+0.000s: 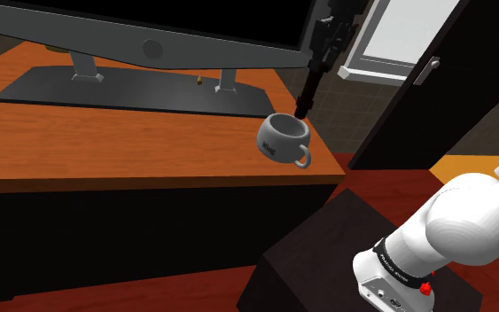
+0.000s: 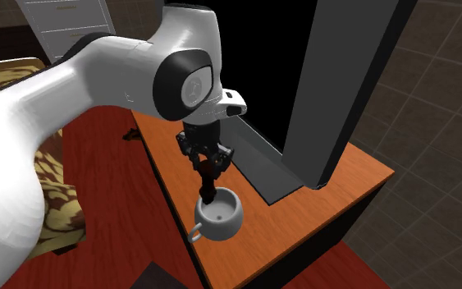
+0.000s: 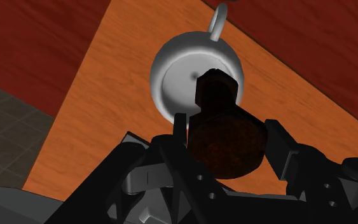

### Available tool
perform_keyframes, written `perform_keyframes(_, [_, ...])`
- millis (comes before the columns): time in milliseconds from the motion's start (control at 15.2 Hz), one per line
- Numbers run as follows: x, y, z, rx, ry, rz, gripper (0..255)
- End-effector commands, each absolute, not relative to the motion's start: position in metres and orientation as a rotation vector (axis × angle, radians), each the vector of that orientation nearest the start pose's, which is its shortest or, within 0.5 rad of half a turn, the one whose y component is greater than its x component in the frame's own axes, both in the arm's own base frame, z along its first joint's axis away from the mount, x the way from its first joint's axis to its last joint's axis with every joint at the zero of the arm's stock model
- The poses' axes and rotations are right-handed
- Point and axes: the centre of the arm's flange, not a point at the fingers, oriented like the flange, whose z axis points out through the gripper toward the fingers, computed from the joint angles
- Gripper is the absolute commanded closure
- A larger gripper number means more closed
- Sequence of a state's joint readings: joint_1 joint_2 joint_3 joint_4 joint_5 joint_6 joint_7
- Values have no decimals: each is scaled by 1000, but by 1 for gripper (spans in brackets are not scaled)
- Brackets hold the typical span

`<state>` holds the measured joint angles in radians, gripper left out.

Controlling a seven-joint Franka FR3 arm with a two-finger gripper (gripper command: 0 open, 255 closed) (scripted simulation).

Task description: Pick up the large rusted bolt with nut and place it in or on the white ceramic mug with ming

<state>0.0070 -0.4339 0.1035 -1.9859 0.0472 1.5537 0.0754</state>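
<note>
A white mug (image 1: 284, 138) stands near the front corner of the wooden desk (image 1: 105, 142), handle toward the desk's edge. My black gripper (image 1: 324, 55) hangs directly above it, shut on a dark rusted bolt with a nut (image 3: 223, 130). The bolt (image 1: 305, 99) points straight down, its tip just over the mug's rim. In the second exterior view the bolt (image 2: 208, 182) reaches down into the open mug (image 2: 219, 212) below the gripper (image 2: 208, 159). In the wrist view the fingers (image 3: 284, 153) clasp the bolt's nut, and the mug's mouth (image 3: 187, 79) lies right behind it.
A large monitor (image 1: 150, 27) on a wide dark base (image 1: 132, 89) fills the desk behind the mug. A small brown object (image 1: 199, 81) sits on the base. The desk's edge runs close by the mug, with red floor (image 3: 37, 44) below. A dark door (image 1: 433, 80) stands beyond.
</note>
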Motion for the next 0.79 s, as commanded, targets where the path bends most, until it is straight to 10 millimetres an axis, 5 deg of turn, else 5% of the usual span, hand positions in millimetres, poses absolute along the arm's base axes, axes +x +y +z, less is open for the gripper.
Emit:
perform_keyframes(0, [410,61,625,-3138,-41,0,255])
perform_keyframes(462, [410,61,588,-3138,-41,0,255])
perform_keyframes(726, [410,61,588,-3138,-41,0,255])
